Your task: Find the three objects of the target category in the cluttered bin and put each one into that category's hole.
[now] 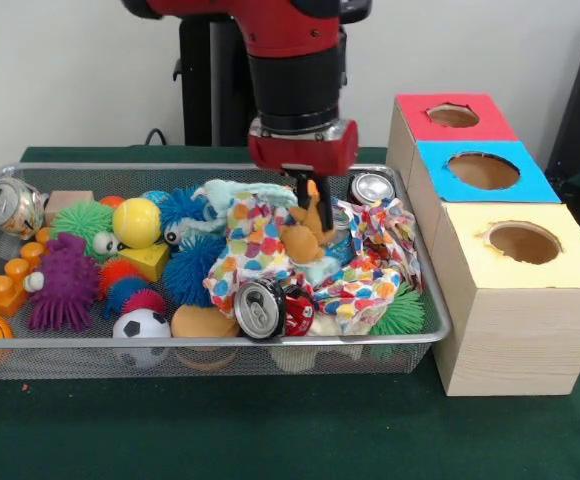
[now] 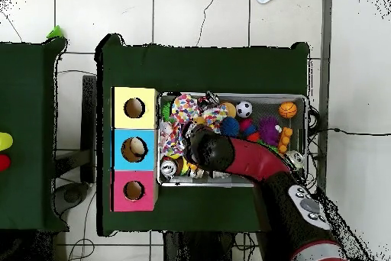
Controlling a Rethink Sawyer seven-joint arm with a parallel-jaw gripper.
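Seen from the front, a red and black robot arm reaches down into a wire mesh bin [image 1: 425,318] packed with toys, its gripper [image 1: 314,203] pinching an orange plush toy animal [image 1: 305,236] that sits just above a crumpled cloth with coloured dots [image 1: 260,245]. A crushed drink can [image 1: 261,308] lies against the bin's near rim, a second can [image 1: 12,206] rests in the far left corner, and a third can [image 1: 372,187] stands behind the cloth. A purple spiky toy [image 1: 65,283], a yellow ball [image 1: 136,222], a small football [image 1: 141,323] and orange plastic bricks [image 1: 8,284] fill the left half. To the right of the bin stand three pale wooden boxes in a row; the farthest has the red-surround hole [image 1: 453,116], then comes a blue-surround hole [image 1: 483,170], and nearest is a yellow-surround hole [image 1: 523,242]. From overhead, the arm covers the middle of the bin [image 2: 307,113] and hides the gripper; the red-surround hole [image 2: 134,190] lies nearest the robot's base, just beside the bin's end.
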